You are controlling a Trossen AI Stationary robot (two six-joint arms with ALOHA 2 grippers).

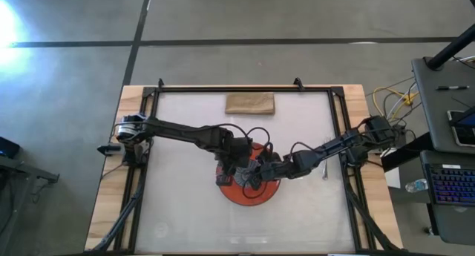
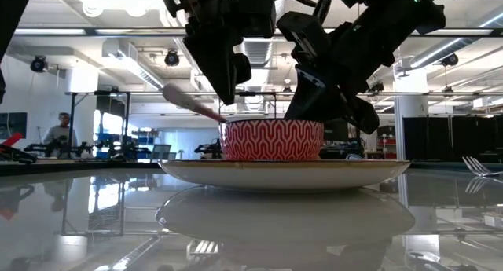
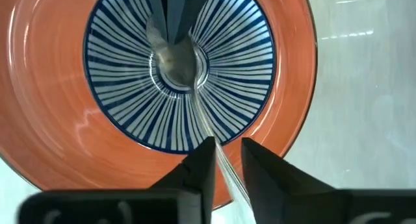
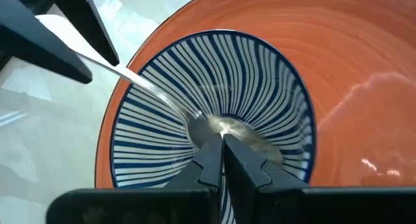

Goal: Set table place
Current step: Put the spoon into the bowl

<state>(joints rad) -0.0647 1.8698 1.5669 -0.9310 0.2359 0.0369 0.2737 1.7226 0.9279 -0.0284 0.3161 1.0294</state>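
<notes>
Desk (image 1: 185,204): glossy white sheet, light-wood border, thin black frame. At centre: round orange plate (image 1: 268,193); on it a bowl (image 3: 247,74), blue radial stripes inside; metal spoon (image 3: 175,65) resting in it. Left gripper (image 3: 227,160): fingers parted around spoon handle. Right gripper (image 4: 220,150): closed, over bowl. Folded tan cloth (image 1: 250,103) at far edge; fork (image 1: 324,169) beside plate.

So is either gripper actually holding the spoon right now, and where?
Seemingly neither. The left gripper stands open astride the spoon handle; the right gripper, shut, points at its scoop inside the bowl.
</notes>
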